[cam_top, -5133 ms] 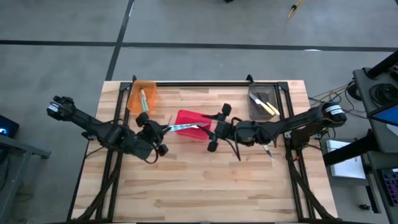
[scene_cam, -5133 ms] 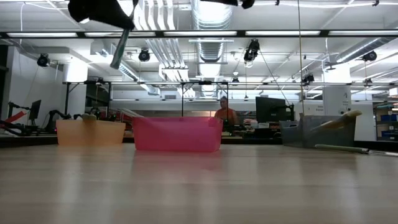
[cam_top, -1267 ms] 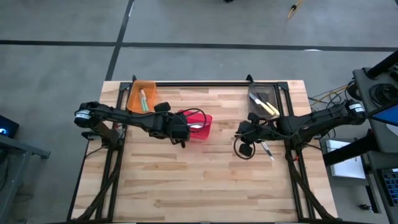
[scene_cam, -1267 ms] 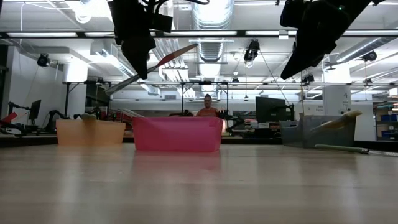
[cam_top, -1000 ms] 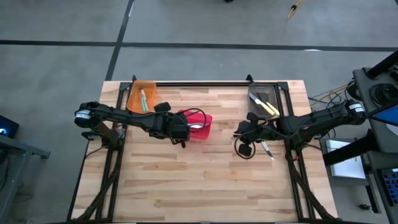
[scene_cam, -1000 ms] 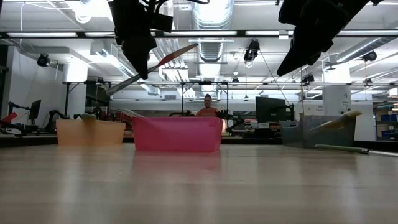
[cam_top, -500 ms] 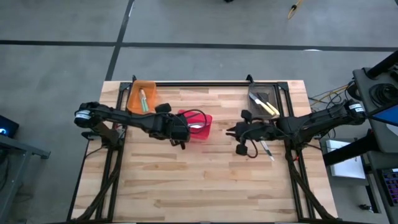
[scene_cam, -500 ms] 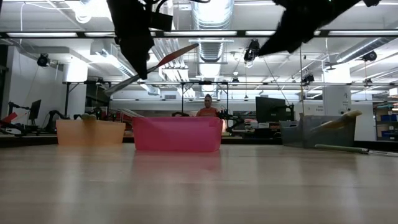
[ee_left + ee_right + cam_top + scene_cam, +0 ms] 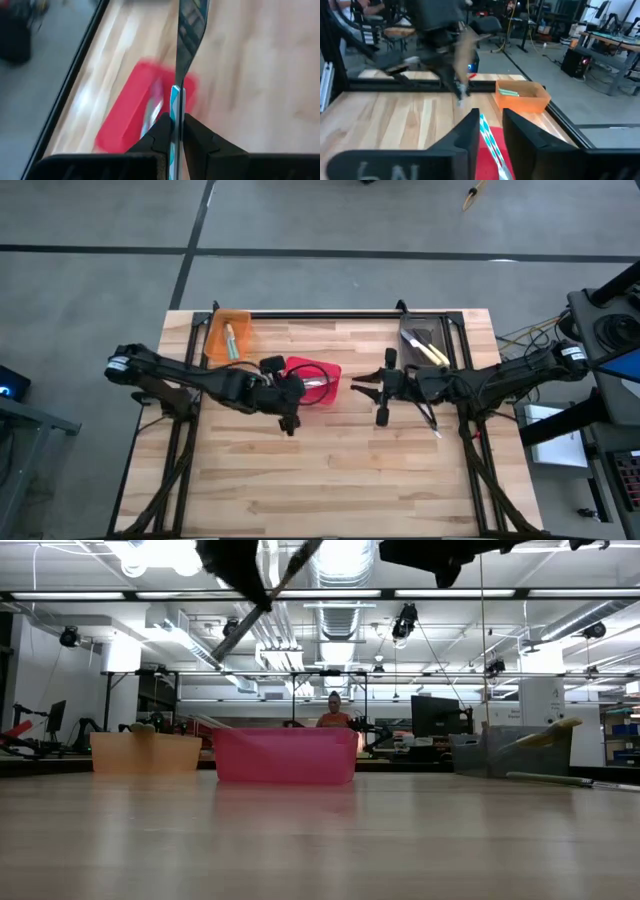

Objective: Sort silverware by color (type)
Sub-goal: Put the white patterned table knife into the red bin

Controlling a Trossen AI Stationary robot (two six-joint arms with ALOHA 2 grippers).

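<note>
When I look down from the high view, left end effector (image 9: 292, 392): over the bench (image 9: 330, 480), at the near edge of the red bin (image 9: 328, 370).
High view, right end effector (image 9: 372, 388): just beside that bin on its other side, facing it.
High view, silverware: a green-handled piece (image 9: 229, 340) in the orange bin (image 9: 216, 330), yellow-handled ones (image 9: 432, 352) in the grey bin (image 9: 410, 352), one loose piece (image 9: 432, 423) on the wood under the right arm.
Low view, left end effector (image 9: 240, 565): high above the translucent red bin (image 9: 285, 755), carrying a tilted utensil (image 9: 240, 630).
Low view, room: a person (image 9: 335, 715) stands far behind.
Left wrist view, end effector (image 9: 176, 131): clamped tight on a slim light-blue handle (image 9: 175, 107); I see its flat silver metal end (image 9: 192, 25) out ahead and the red bin (image 9: 120, 125) below.
Right wrist view, end effector (image 9: 490, 125): fingers narrowly parted, gripping nothing I can see; a blue-and-white piece (image 9: 490, 140) shows through the gap, over red plastic.
</note>
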